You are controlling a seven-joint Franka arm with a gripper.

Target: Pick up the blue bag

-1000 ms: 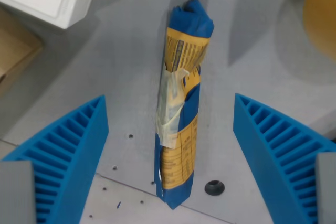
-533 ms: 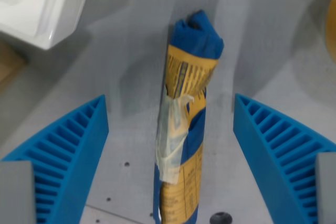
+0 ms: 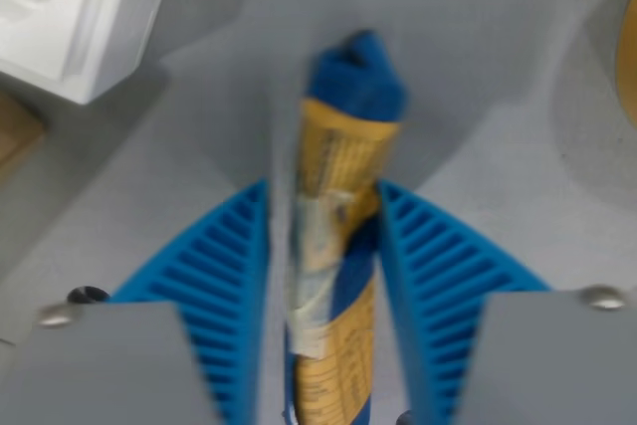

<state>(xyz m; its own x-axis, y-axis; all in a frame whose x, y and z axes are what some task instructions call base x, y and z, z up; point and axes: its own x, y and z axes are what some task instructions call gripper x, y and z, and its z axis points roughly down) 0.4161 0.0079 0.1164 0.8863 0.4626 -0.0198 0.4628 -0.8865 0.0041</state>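
White moulded block [image 3: 75,12] on grey table [image 3: 498,97], upper left.

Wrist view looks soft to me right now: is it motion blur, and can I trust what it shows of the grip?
Wrist view: the smear is only on the fingers and the blue bag, whose label print is unreadable. The end effector fingers still read clearly enough, closing in on both sides of the bag. Lighting is even, without glare; the white block at the wrist view's upper left casts a soft shadow.
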